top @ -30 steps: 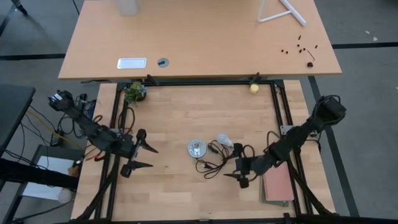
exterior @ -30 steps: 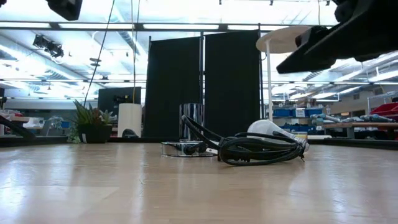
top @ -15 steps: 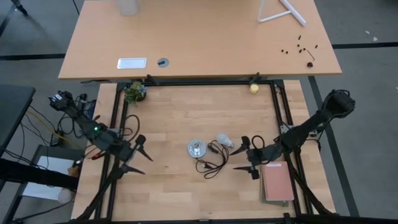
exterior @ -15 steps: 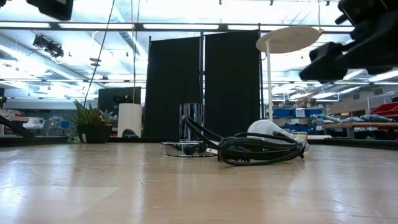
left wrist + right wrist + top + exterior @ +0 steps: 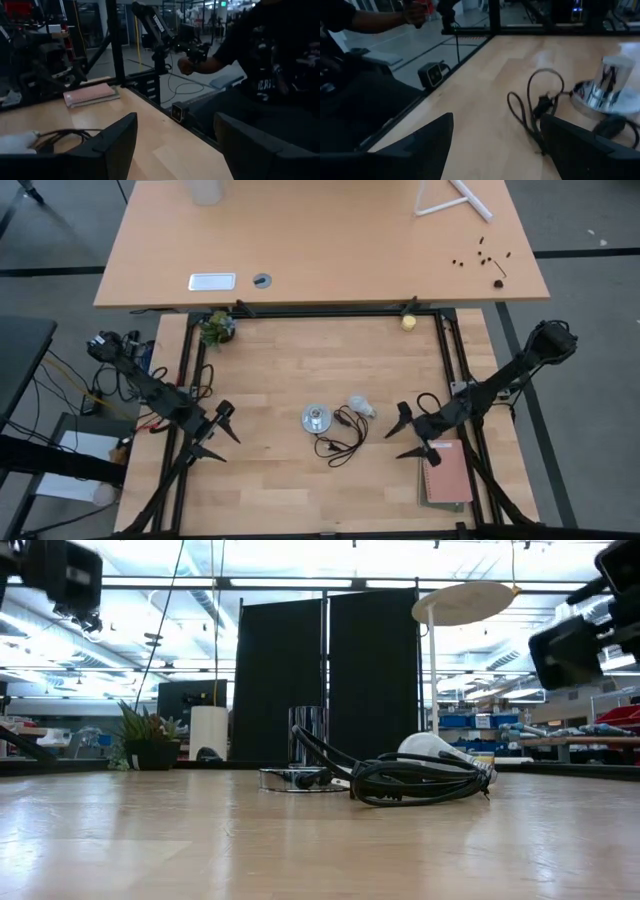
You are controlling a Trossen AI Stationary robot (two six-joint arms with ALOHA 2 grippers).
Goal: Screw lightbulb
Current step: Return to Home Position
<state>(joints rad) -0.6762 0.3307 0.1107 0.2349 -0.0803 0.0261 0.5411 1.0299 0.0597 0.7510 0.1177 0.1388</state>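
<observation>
Scene: a wooden table (image 5: 300,370) seen from above, with two dark robot arms low at either side.
Lightbulb: the lightbulb (image 5: 360,406) lies on its side on the table near the middle. It is out of the silver socket disc (image 5: 316,418), just beside it on the right arm's side.
Cord: the black cord (image 5: 340,442) loops loosely in front of the disc and bulb.
Left gripper: the left gripper (image 5: 230,446) hangs near the table's left edge, well apart from the bulb, its claw spread wide and holding nothing.
Right gripper: the right gripper (image 5: 394,446) sits near the cord loops and beside a pink notebook (image 5: 446,476), its claw also released and empty.
Risk: I'd watch the cord. A low pass by the right claw could catch a loop and drag the disc, and the loose bulb could then roll.
Hard to see: from table height the cord covers the bulb's screw base, and both arms are cut off at the top corners. I cannot tell whether bulb and cord touch.
Beyond the table: a person's hand (image 5: 187,65) on another rig, dim and unclear.
</observation>
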